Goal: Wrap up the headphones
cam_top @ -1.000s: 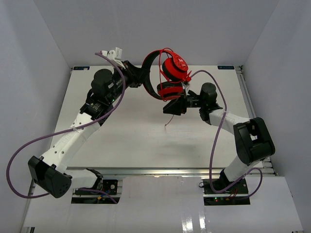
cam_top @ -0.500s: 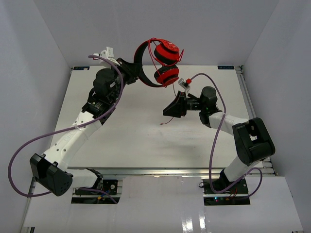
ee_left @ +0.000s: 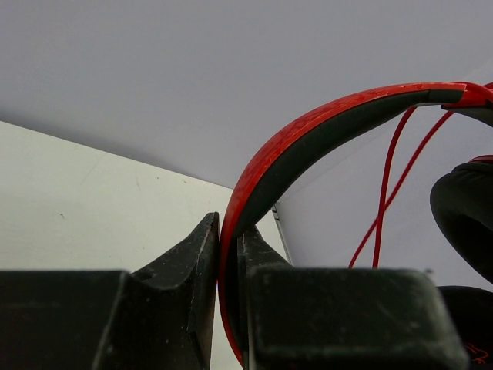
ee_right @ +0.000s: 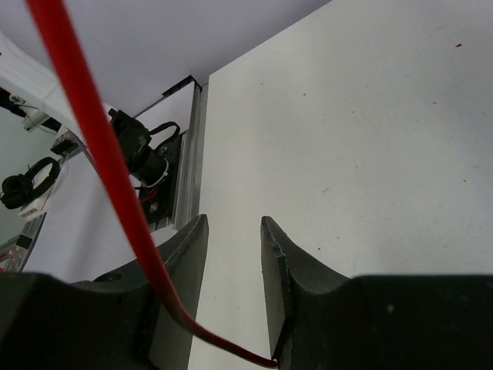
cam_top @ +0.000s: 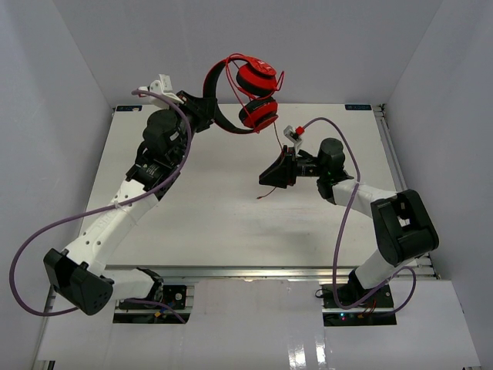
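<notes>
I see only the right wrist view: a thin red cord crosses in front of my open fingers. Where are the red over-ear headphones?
Observer: The red over-ear headphones hang in the air near the white table's far edge.
Operator: What holds them?
Observer: The left gripper, shut on the black-and-red headband.
Operator: Where does the thin red cord end?
Observer: Its free end shows just past the right gripper's fingertips.

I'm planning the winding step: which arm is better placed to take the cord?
Probably right: the right end effector is open with the cord running close past its jaws; the left end effector is shut on the headband, holding the headphones aloft.
</notes>
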Available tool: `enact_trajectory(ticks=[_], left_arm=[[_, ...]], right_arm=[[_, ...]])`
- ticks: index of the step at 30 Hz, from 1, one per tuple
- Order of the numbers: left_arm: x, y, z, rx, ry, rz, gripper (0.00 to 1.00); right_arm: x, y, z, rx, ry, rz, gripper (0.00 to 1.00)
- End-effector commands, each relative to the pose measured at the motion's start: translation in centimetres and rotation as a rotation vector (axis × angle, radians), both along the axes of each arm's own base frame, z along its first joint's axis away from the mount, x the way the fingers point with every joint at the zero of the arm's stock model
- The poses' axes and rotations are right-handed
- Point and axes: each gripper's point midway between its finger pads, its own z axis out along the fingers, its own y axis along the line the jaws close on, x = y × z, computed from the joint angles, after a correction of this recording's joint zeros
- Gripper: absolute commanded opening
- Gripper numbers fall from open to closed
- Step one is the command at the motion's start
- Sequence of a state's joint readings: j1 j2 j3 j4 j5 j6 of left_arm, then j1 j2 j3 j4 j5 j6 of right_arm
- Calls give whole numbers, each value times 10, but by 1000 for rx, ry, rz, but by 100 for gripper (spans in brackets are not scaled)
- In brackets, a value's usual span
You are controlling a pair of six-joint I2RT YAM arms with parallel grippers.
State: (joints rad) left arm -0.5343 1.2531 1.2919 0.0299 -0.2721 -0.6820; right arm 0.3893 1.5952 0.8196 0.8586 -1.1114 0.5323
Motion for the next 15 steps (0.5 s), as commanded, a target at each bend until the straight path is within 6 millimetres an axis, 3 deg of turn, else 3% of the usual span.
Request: enact_trajectory(ticks=[1, 12, 15], left_arm=[[-23, 19, 63, -95, -144, 32, 0], [-26, 27, 55, -71, -136, 63, 0], [-24, 29, 51, -65, -128, 76, 0]], right_arm=[[-3, 0, 12, 7, -78, 4, 43], [-6, -2, 11, -8, -137, 23, 50], [-6, -2, 10, -14, -156, 29, 48]])
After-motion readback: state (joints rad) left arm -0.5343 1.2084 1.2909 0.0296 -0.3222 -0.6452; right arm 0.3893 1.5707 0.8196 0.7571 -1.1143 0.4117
